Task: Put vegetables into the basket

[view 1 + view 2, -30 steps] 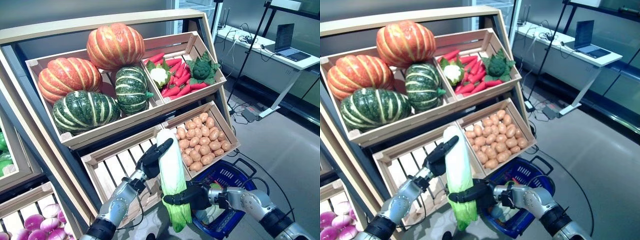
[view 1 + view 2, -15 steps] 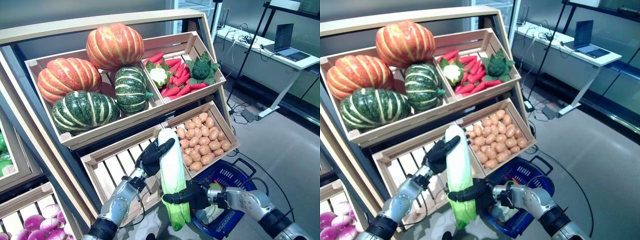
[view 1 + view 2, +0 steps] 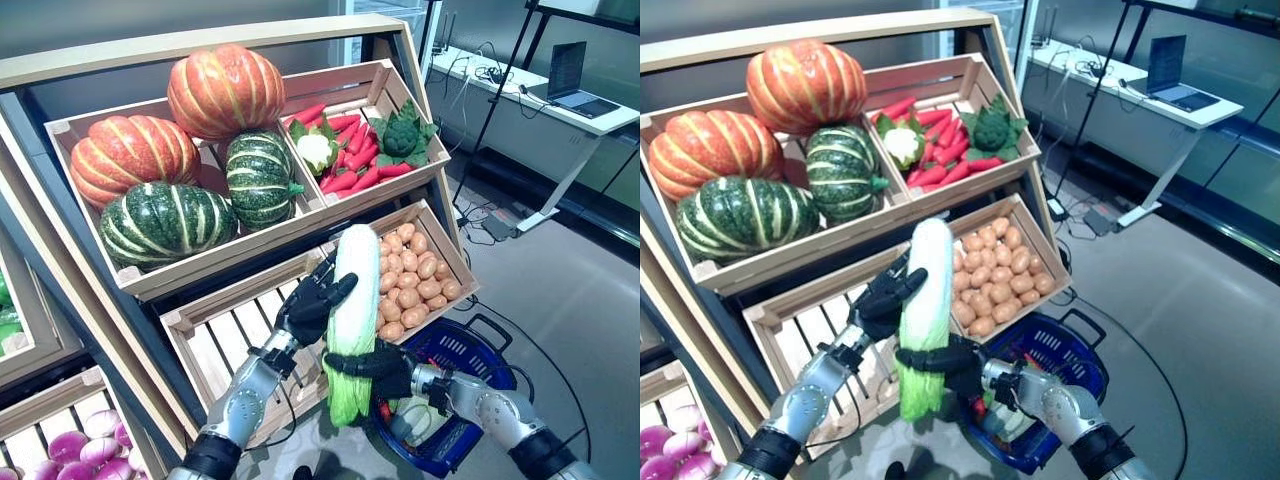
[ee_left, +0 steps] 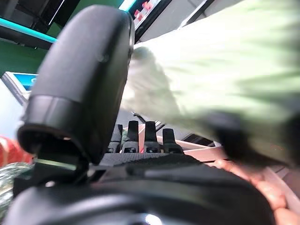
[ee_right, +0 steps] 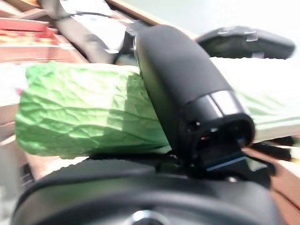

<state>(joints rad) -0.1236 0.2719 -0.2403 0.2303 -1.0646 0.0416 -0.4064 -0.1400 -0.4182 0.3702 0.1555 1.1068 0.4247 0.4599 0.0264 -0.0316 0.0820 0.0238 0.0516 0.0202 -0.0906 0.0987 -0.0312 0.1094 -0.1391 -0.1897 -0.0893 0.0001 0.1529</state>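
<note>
A long napa cabbage (image 3: 350,310), white at its upper end and leafy green at its lower end, is held up in front of the wooden stand's lower crates. My right hand (image 3: 378,362) is curled round its green lower part, seen close in the right wrist view (image 5: 93,112). My left hand (image 3: 312,305) rests open against its middle; the left wrist view shows the cabbage (image 4: 220,75) past the thumb. The blue basket (image 3: 478,352) stands on the floor just right of the cabbage, with a pale green vegetable (image 3: 415,420) and a red one (image 3: 385,408) inside.
The slanted wooden stand (image 3: 250,255) fills the left and centre. A crate of potatoes (image 3: 410,285) sits right beside the cabbage's top. An empty slatted crate (image 3: 225,345) lies behind my left arm. A desk with a laptop (image 3: 575,85) stands far right.
The cabbage has risen and tilted, its white top now up by the potato crate. My right hand moved up with it. The camera view shifted slightly.
</note>
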